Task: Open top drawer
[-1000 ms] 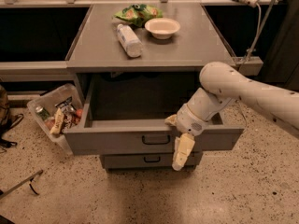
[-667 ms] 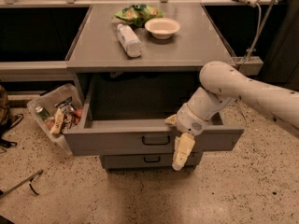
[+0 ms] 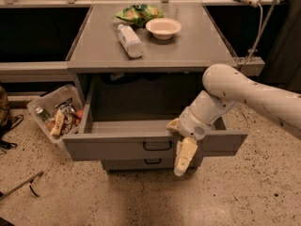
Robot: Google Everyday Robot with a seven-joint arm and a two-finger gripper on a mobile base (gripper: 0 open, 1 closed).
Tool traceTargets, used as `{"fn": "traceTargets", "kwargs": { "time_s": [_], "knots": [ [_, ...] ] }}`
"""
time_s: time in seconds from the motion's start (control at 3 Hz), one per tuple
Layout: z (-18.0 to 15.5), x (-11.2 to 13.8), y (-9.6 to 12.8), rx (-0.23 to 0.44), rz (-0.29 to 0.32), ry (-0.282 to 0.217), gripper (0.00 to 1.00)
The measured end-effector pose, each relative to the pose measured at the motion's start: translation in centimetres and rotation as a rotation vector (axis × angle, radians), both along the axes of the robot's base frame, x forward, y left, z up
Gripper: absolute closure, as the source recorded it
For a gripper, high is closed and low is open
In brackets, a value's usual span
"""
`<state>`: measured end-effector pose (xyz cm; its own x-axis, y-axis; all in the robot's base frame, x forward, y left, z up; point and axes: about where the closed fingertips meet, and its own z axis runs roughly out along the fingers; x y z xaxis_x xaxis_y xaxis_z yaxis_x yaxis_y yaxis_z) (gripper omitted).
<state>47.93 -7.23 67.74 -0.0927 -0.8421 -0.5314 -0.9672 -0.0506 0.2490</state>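
Status as I read it from the camera view: the top drawer point(image 3: 117, 147) stands pulled well out from under the grey counter point(image 3: 193, 46); its inside floor is exposed and I see a few things at its back; its flat front faces the camera, with the black pull handle point(image 3: 157, 146) at centre. The gripper point(image 3: 182, 149) sits at the drawer front, just right of that handle, with its cream-coloured end hanging down over the front panel; whether it is spread or closed I cannot tell. The white arm point(image 3: 244, 93) comes in from the right and bends down over the drawer's right corner. Below, a narrower drawer point(image 3: 131, 164) shows only its upper strip and its own small handle. On the counter: a white bowl point(image 3: 163, 28); a clear bottle point(image 3: 130, 40) lying on its side, left of the bowl; a green bag point(image 3: 138, 14) behind both. On the speckled floor, left of the drawer, a tilted bin point(image 3: 40, 108) holds packaged snacks.
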Motion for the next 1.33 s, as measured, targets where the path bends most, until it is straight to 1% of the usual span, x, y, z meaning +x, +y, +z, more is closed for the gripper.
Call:
{"fn": "traceTargets", "kwargs": {
  "time_s": [0.67, 1.0, 1.33],
  "knots": [
    [0.0, -1.2, 0.5, 0.004, 0.004, 0.024, 0.0],
    [0.3, -2.6, 0.6, 0.009, -0.009, 0.038, 0.0],
    [0.3, -2.6, 0.6, 0.009, -0.009, 0.038, 0.0]
  ]
}}
